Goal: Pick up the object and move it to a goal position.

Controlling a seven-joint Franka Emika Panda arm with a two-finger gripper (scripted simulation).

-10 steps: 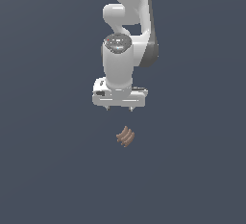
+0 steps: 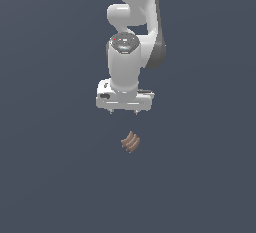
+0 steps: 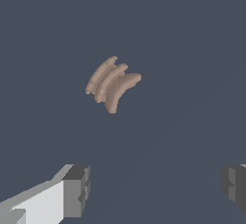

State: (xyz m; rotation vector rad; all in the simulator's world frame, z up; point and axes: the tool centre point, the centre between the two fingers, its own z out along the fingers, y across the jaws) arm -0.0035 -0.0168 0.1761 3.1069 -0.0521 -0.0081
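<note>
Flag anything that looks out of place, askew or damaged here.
Nothing stands out. The small brown ridged object lies intact on the plain grey surface, apart from the gripper, whose fingers are spread wide and empty.

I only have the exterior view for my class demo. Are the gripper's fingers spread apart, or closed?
Observer: Spread. In the wrist view the two grey fingertips sit far apart with nothing between them; the gripper is open.
Operator: How many ridges does the brown object have?
Observer: The wrist view shows three curved ribs side by side on the brown ridged object.
Operator: Is it touching either finger?
Observer: No. In the wrist view it lies clear of both fingertips, with bare floor between.
</note>
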